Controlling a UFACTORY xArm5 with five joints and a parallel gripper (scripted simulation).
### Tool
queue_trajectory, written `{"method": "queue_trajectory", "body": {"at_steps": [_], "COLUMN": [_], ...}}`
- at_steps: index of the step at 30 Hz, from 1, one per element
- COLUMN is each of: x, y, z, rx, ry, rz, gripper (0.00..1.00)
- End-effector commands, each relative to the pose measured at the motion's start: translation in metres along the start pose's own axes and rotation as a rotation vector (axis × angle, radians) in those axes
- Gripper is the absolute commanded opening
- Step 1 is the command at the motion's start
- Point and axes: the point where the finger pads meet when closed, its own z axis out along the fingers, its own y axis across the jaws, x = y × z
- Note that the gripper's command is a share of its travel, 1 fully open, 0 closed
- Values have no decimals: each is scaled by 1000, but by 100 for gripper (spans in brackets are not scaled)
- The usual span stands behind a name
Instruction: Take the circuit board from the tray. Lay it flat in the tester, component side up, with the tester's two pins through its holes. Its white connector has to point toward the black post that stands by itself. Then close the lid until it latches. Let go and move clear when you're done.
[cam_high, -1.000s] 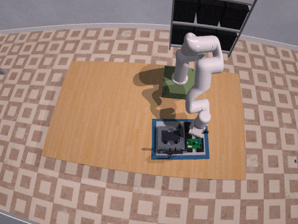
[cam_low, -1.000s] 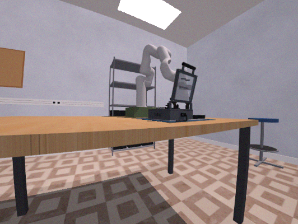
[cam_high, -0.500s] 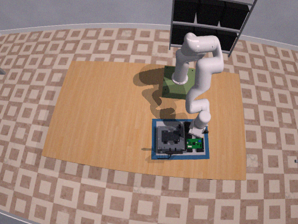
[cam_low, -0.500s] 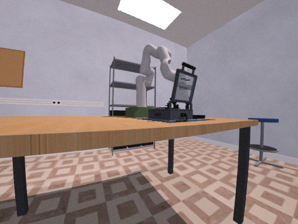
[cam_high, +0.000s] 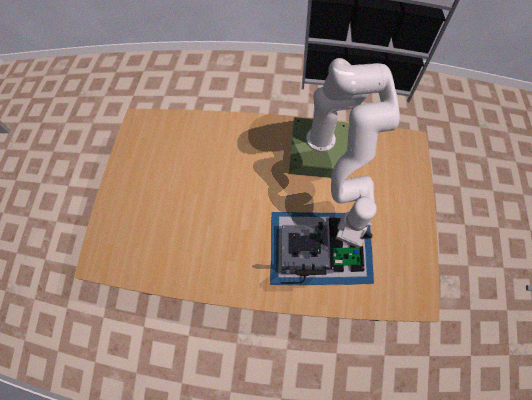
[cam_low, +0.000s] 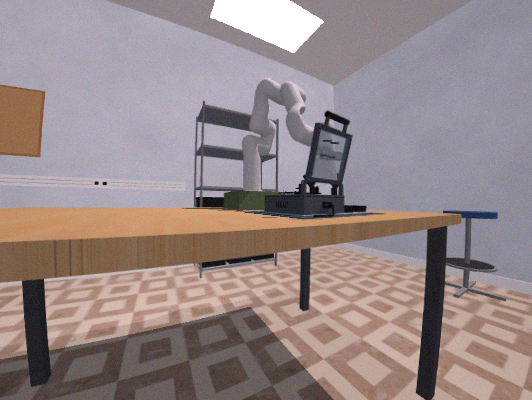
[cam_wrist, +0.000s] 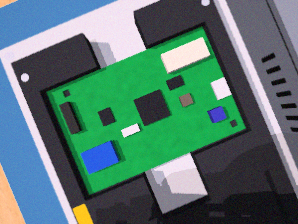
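1 circuit board (cam_high: 348, 256) (cam_wrist: 146, 111) lies component side up in 1 tray (cam_high: 338, 268) (cam_wrist: 47, 135), right of 1 tester (cam_high: 285, 250) (cam_low: 300, 204) whose 1 lid (cam_low: 328, 153) stands raised. In the top view its long axis runs left to right, just near-side of the 1 gripper (cam_high: 356, 243); its fingers are spread wide, holding nothing.

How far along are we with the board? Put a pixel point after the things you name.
Nothing looks finished: the circuit board (cam_high: 348, 256) (cam_wrist: 145, 112) lies component side up in its tray. The open gripper (cam_high: 356, 244) is near it, holding nothing. Left: pick up, seat on pins, and close the lid (cam_low: 331, 154), which stands raised.
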Motion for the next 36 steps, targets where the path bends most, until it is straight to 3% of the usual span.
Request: {"method": "queue_trajectory", "body": {"at_steps": [1,10,25,36], "x": [2,12,52,68], "y": [-1,-6,-25,-33], "z": [-1,-1,-1,-1], "rx": [2,2,2,2], "ry": [3,3,3,3], "rz": [0,0,0,0], "gripper": [100,100,100,100]}}
